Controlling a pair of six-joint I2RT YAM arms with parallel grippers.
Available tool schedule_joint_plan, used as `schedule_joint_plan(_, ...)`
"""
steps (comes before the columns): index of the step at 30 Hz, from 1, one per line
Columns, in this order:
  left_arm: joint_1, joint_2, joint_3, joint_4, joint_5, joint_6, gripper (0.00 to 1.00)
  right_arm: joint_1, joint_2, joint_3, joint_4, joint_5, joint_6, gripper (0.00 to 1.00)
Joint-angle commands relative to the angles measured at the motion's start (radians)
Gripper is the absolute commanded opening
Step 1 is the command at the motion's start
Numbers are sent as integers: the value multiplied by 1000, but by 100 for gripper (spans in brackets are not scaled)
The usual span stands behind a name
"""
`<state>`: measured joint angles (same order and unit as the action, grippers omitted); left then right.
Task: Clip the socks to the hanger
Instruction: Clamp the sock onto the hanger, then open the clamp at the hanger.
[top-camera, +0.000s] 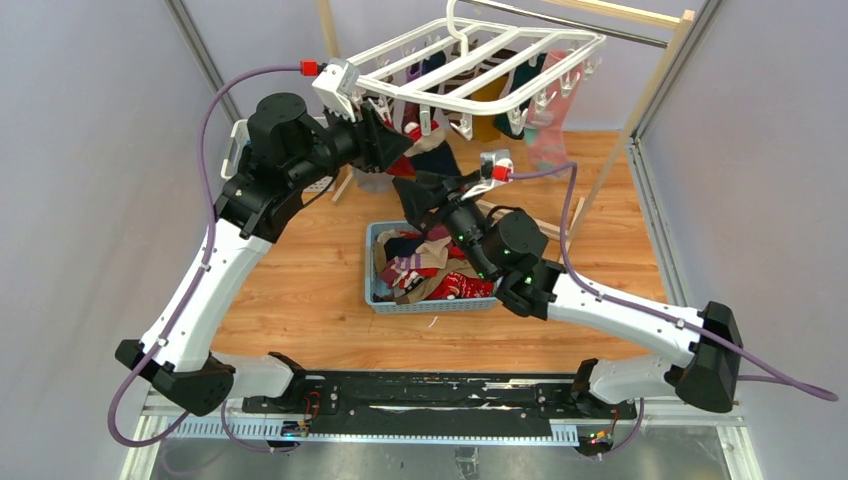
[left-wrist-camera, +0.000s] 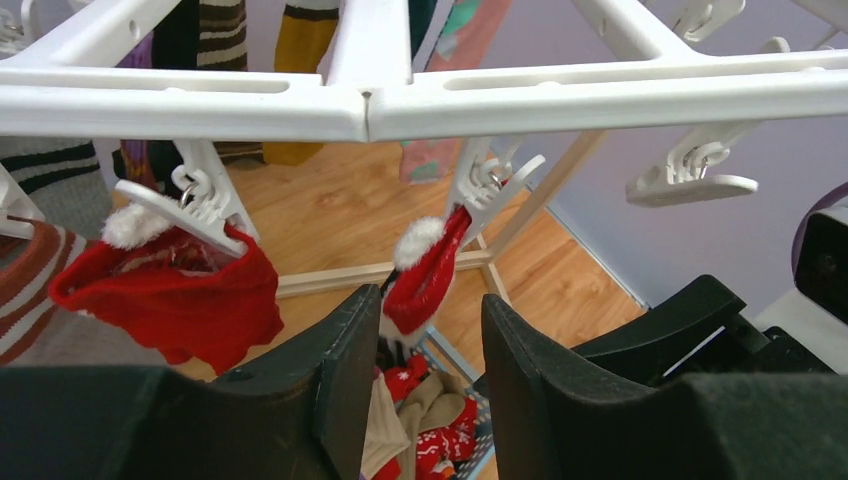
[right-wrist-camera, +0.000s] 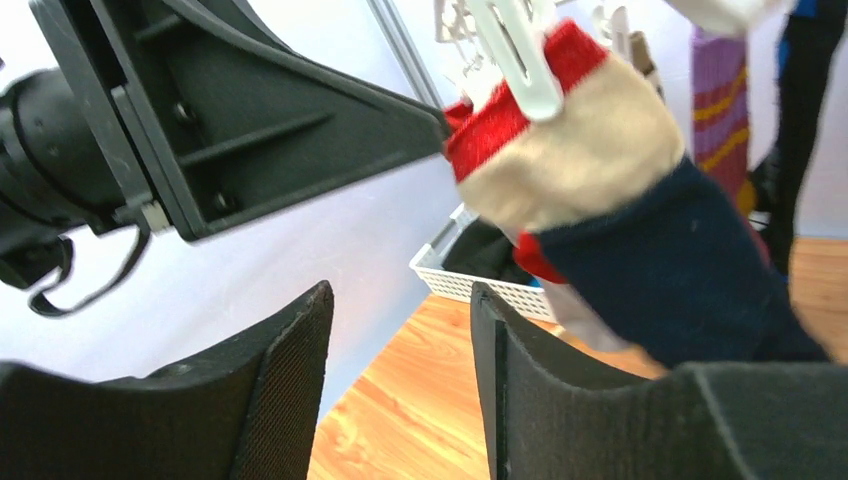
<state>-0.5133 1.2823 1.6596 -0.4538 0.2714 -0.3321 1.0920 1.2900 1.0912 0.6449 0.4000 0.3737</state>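
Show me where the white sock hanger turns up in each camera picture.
Top external: the hanger hangs at top centre, above the arms.
Left wrist: the hanger spans the whole top edge.
Right wrist: only one clip shows, top centre, pinching a sock.
Shared landmark: the wooden table, seen in all three.

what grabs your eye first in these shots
The big white hanger hangs over the back of the table, with colourful socks dangling from its clips. Right in front of the left gripper, a navy and cream sock with a red cuff and a fluffy white pompom hangs from one clip. Below, mid-table, sits a pale blue basket heaped with more socks.
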Motion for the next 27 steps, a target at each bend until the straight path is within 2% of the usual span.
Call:
schedule_joint_plan(1,5,-24,-10,-10,-28,36,46,14,-113,-99,-14,51,-76,55)
schedule_joint_plan(8,4,-34,-3,-38,-56,62,54,4,-249,-226,-322,61,-131,61)
schedule_joint_plan(10,4,-41,-7,-50,-51,65,56,-10,-289,-291,-336,61,-133,61)
schedule_joint_plan(14,5,-52,-19,-65,-38,66,59,-69,-380,-362,-347,-32,-126,62)
schedule_joint_plan(22,4,-61,-44,-67,53,96,57,-201,-537,-296,-393,-178,-244,63)
schedule_joint_plan(25,4,-61,-64,-68,77,113,56,-278,-536,-236,-369,-237,-298,61)
schedule_joint_plan(27,4,-58,-66,-75,90,116,56,-302,-513,-185,-352,-210,-362,59)
